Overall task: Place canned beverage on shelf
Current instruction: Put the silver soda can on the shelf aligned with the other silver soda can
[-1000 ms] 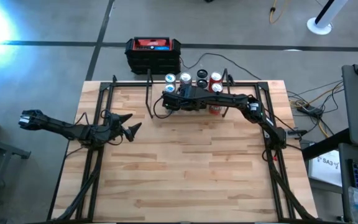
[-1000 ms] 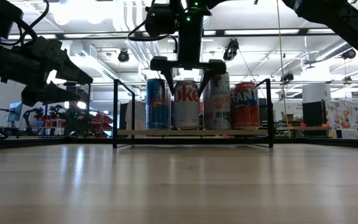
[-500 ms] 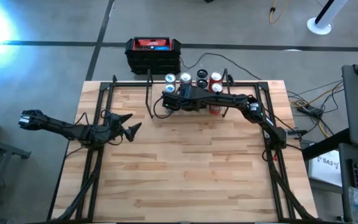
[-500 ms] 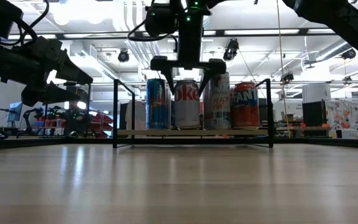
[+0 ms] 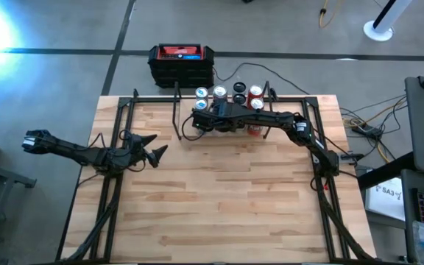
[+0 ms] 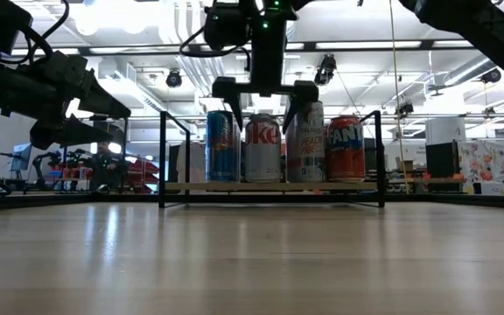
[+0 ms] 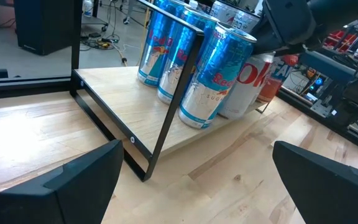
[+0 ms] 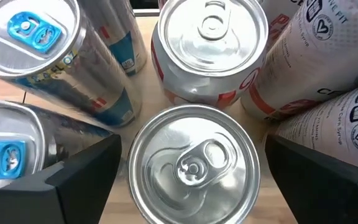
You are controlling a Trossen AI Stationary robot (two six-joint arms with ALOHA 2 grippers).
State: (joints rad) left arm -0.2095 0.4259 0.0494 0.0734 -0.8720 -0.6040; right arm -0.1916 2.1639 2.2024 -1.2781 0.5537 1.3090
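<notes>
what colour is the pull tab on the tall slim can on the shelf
Blue, on a silver lid; the tall slim can's tab shows best in the right wrist view.

The shelf [image 6: 269, 186] stands at the tabletop's [image 5: 219, 199] 12 o'clock edge, cans [image 6: 262, 147] upright in rows on its board. The right hand [image 6: 264, 91] hangs directly over them, fingers spread apart. The left hand [image 5: 155, 153] sits at 9 o'clock, well apart. A box [image 5: 182, 64] lies beyond the tabletop at 11 o'clock.

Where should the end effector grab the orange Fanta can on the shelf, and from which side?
Grip the Fanta can around its round side wall near the top, coming straight down from above. It stands upright at the end of the front row on the shelf, with a tall white can close beside it, so a level approach looks crowded.
</notes>
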